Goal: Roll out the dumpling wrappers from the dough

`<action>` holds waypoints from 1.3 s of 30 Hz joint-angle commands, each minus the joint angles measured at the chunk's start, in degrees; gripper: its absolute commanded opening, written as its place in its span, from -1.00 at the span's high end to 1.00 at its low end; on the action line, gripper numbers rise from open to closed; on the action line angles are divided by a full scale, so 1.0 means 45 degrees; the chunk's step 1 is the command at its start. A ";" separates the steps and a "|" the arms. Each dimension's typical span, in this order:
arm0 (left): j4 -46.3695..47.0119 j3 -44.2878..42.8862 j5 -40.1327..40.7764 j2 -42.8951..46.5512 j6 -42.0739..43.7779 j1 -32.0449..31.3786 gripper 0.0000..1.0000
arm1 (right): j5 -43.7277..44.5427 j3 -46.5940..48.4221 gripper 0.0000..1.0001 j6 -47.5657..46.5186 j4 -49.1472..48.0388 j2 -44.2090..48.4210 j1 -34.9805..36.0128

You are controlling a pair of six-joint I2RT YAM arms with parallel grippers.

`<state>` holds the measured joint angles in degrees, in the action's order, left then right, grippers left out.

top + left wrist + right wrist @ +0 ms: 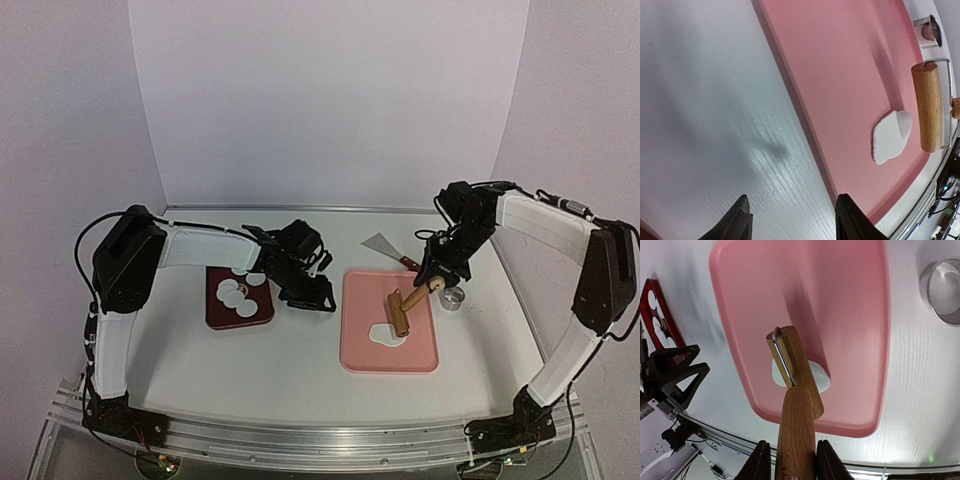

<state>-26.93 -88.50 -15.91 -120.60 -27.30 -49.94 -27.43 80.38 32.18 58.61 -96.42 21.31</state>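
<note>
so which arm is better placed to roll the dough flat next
Right. The right arm holds the rolling pin in its jaws, roller over the dough on the pink board. The left arm hangs with jaws open and empty over the table beside the board.

Top view: the rolling pin point(400, 312) covered part of the dough point(384, 337); the dumpling wrappers point(238, 292) overlapped on the red tray point(220, 318). Right wrist view: the rolling pin's roller hid the dough's middle; frame edges cut off the ring cutter point(941, 290), the red tray and the right end effector point(790, 462). Left wrist view: the bottom edge cut off the left end effector point(792, 217), the right edge the rolling pin's handle.
</note>
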 commanded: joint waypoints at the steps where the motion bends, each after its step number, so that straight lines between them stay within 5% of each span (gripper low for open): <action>1: 0.0424 -0.0827 -0.0547 0.0678 -0.1129 -0.0166 -0.15 | 0.0120 0.0572 1.00 -0.0753 0.1116 -0.0042 -0.0401; 13: -0.0827 -0.2332 0.0199 -0.0871 -0.2819 -0.0903 -0.30 | -0.1605 0.0333 1.00 -0.2268 0.1290 -0.0232 -0.0848; 26: -0.2697 -0.3934 0.1079 -0.2680 -0.2791 -0.1130 -0.29 | -0.0915 0.0125 1.00 -0.3367 0.1249 -0.1405 -0.0952; 39: -0.3443 -0.4065 0.1866 -0.4023 -0.2387 -0.1227 0.60 | -0.0585 -0.1499 1.00 -0.3702 0.0623 -0.2655 -0.0967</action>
<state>-37.32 -106.81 -10.95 -134.61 -38.94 -54.94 -35.25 78.26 16.12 61.54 -104.90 16.62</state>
